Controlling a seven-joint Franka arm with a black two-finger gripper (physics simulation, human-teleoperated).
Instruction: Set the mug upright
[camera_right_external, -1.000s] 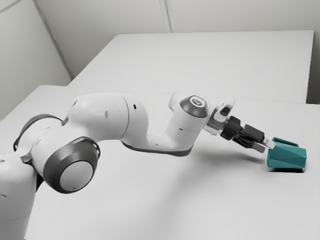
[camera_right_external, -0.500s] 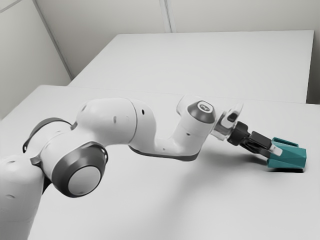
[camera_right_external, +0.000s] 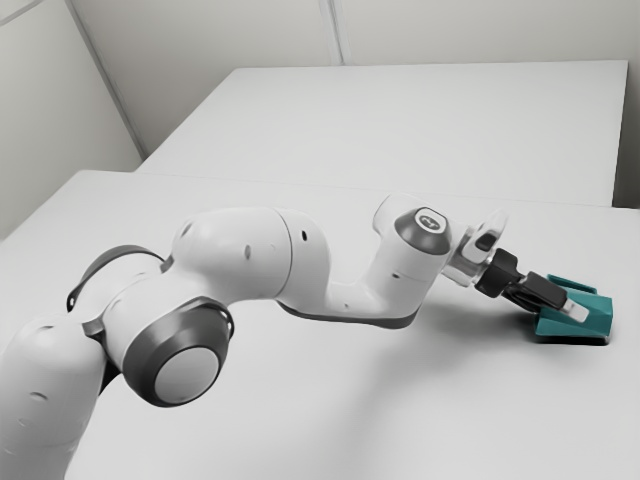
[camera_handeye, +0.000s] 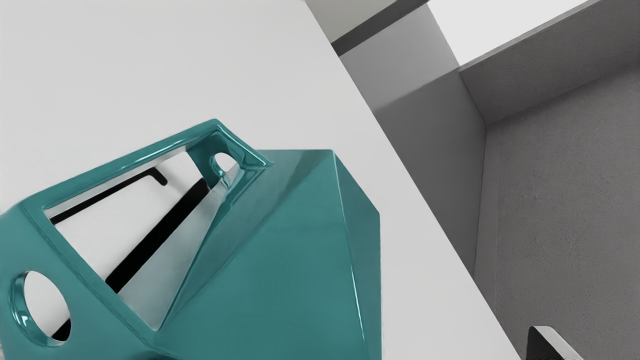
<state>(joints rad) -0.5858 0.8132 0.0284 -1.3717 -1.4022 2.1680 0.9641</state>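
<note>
The teal faceted mug (camera_right_external: 590, 316) lies on its side on the table at the exterior view's right, its handle along the far upper side. My gripper (camera_right_external: 572, 309) overlaps the mug's near face there, a pale fingertip in front of the teal wall. In the wrist view the mug (camera_handeye: 270, 250) is close to the hand, with its angular handle (camera_handeye: 125, 160) and round holes in it. The gripper (camera_handeye: 350, 350) is open: one fingertip stands well apart beyond the mug's side, and the other is mostly hidden by the mug. Contact cannot be made out.
The white table (camera_right_external: 300, 420) carries the mug, and its edge runs past the mug in the wrist view. A second white table (camera_right_external: 420, 120) stands behind. Grey walls (camera_handeye: 565, 175) rise beyond the edge.
The arm has reached further toward the exterior view's right and slightly lower, carrying the fingers from the mug's near end to along its side. The mug has barely moved, if at all.
</note>
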